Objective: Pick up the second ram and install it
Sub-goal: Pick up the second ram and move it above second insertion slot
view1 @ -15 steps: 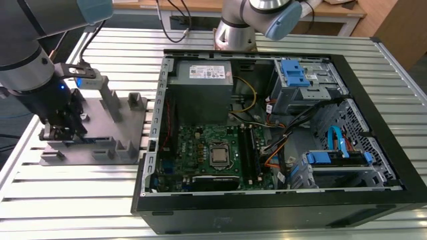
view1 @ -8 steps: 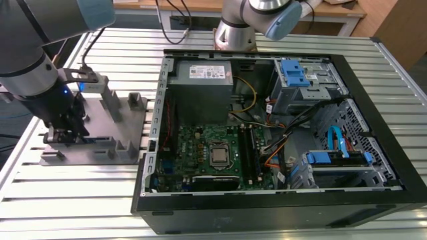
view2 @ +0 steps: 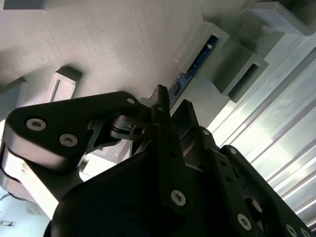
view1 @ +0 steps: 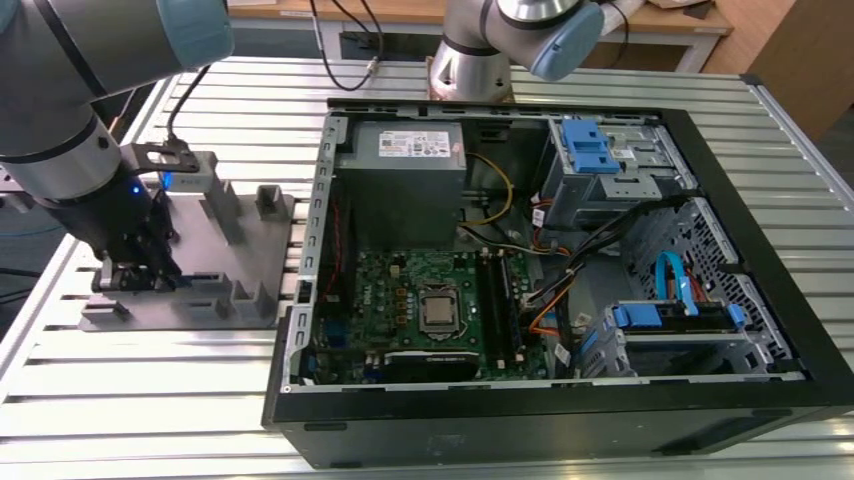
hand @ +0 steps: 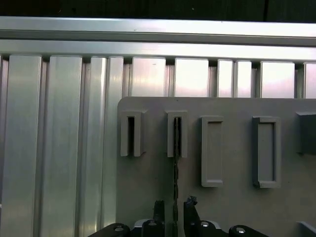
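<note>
The work stands at the pick-up step, with installation not yet begun. In the exterior view the arm reaches down over a grey fixture plate (view1: pixel 200 300) that lies on the slatted worktop (view1: pixel 134 400) near the edge at the exterior view's left, just beside the open computer case (view1: pixel 561 430). The end effector (view1: pixel 134 275) is low over the plate's near end. The second ram (hand: pixel 175 168) stands on edge in the plate, one end seated in a slotted holder (hand: pixel 177 134), and in the first wrist view it appears as a thin dark line running from that holder to the end effector. The neighbouring holder (hand: pixel 131 134) looks vacant. The fingers (hand: pixel 159 210) sit on either side of the stick with a sliver of plate visible between each finger and the board, so I judge them spread and straddling it, not clamped. The second wrist view shows the board's blue edge (view2: pixel 192 66) in its holder just beyond the fingertips (view2: pixel 160 96). A grasp here calls for the pads to meet the flat faces squarely and centred, since the stick is thin and could tilt or bind in its holder. A lift calls for a straight pull along the slots. The motherboard (view1: pixel 387 290) and its black slot rails (view1: pixel 501 300) lie well apart from the plate, inside the case.
</note>
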### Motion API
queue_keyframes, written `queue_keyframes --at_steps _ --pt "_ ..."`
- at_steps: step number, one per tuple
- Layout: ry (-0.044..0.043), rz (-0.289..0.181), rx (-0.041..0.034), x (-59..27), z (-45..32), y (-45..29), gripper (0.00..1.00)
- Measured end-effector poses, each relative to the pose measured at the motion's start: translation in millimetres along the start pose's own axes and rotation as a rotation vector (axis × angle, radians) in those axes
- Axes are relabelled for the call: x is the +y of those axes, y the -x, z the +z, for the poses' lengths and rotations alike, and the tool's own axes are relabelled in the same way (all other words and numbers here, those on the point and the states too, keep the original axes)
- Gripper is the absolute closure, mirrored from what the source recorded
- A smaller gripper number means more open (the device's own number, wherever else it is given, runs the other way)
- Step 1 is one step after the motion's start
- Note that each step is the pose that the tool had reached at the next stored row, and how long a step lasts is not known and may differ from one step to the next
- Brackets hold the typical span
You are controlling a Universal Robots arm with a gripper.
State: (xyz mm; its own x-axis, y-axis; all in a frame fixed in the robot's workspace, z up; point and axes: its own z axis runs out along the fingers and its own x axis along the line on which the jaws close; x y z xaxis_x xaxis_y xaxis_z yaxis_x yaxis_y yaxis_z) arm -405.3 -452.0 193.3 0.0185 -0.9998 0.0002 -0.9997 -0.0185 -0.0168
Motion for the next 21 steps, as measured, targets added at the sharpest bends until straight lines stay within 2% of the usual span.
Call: queue_keyframes --at_steps 4,5,6,8,21 --pt "0.0 0.0 0.0 0.0 0.2 0.0 0.72" --pt "-0.0001 0.0 -0.0001 0.0 0.2 0.0 0.78" --pt "-0.0001 0.0 -0.0001 0.0 0.2 0.0 0.78" --pt "-0.0001 0.0 -0.0001 0.0 0.3 0.0 0.86" --pt "-0.0001 0.0 -0.0001 0.0 0.6 0.0 0.86"
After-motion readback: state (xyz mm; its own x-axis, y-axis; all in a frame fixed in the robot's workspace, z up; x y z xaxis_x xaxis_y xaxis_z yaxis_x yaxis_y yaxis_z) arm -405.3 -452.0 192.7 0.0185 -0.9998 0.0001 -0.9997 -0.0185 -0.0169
